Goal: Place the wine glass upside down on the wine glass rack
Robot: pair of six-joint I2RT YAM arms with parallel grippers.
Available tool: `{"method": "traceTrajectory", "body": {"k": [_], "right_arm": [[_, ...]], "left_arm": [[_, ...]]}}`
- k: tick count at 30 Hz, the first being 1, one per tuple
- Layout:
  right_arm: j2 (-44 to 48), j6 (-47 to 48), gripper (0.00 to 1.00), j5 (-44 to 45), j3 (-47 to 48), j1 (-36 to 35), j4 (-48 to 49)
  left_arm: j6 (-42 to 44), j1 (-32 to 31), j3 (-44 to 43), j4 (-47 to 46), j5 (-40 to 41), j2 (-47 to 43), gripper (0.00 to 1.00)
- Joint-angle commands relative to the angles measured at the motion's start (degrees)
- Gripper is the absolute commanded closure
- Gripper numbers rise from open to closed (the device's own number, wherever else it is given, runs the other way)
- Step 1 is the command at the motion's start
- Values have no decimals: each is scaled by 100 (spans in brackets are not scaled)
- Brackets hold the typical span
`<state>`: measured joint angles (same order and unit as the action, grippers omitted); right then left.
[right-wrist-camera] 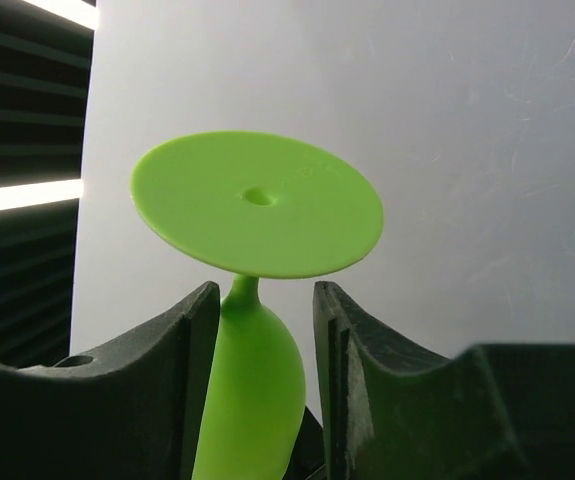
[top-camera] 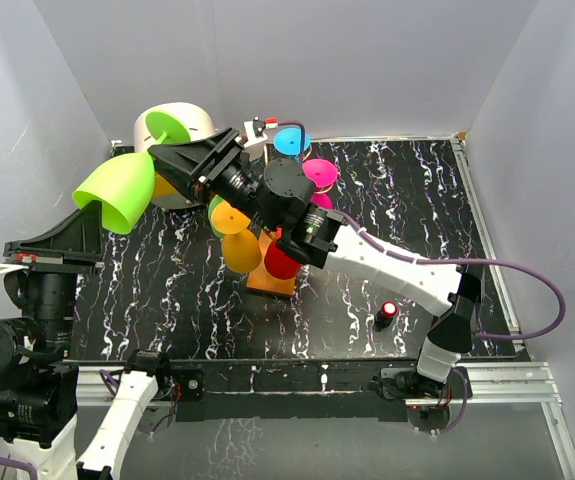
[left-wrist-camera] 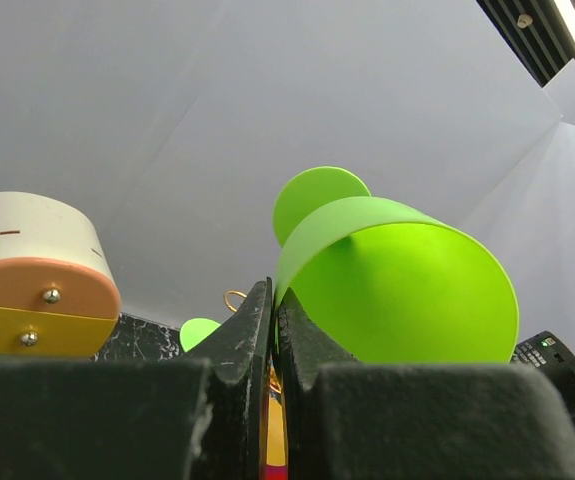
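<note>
Nearest, around the middle of the surface (top-camera: 417, 230), the wine glass rack (top-camera: 272, 283) stands on its orange base. Other coloured glasses (top-camera: 319, 172) are already hanging from it, and the right arm reaches across above them.

Past it to the left, the left pincer (top-camera: 92, 218) is shut tight on the wine glass (top-camera: 117, 195). Its fingers are together with only the thin green wall of the rim between them. The glass hangs in the air over the far-left part of the surface, well apart from the rack. It is tilted, with its open mouth toward the near left and its round foot toward the far wall.

Just beyond, the right pincer (right-wrist-camera: 265, 292) straddles the glass where the bowl narrows to the stem, right under the foot. Its fingers stand apart. One seems to rest against the bowl and a sliver of gap shows at the other, so I judge it not yet clamped.

The glass looks like moulded plastic (opaque, matte lime). It is probably light, stiff and hard to break, but it is smooth and tapered, so it could slip. A pinch on the rim gives poor control for turning it over. The neck looks like the better hold, since the wide foot would act as a stop above the fingers.

Farthest back, behind the foot, sits the cream-and-orange drum box (top-camera: 195, 118).
</note>
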<state>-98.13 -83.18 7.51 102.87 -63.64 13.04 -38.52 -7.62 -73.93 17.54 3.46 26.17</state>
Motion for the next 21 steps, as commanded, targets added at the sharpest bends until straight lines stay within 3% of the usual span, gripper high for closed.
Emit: {"method": "traceTrajectory", "body": {"k": [1,4,13,17,21], "right_arm": [[-13,-49,65,-113,294,-26,339],[-31,-102,74,-136,292,-26,361],[-257,-267,77,-394,622,-17,322],[-342,-233,100,-412,652,-17,296],[-289,-33,100,-244,559,-17,354]], "left_arm": [[49,15,10,-348,-255,-50,100],[71,16,-23,-340,-369,-51,100],[126,16,-31,-198,-672,-149,100],[124,15,50,-163,-569,-222,100],[181,15,3,45,-414,-256,97]]}}
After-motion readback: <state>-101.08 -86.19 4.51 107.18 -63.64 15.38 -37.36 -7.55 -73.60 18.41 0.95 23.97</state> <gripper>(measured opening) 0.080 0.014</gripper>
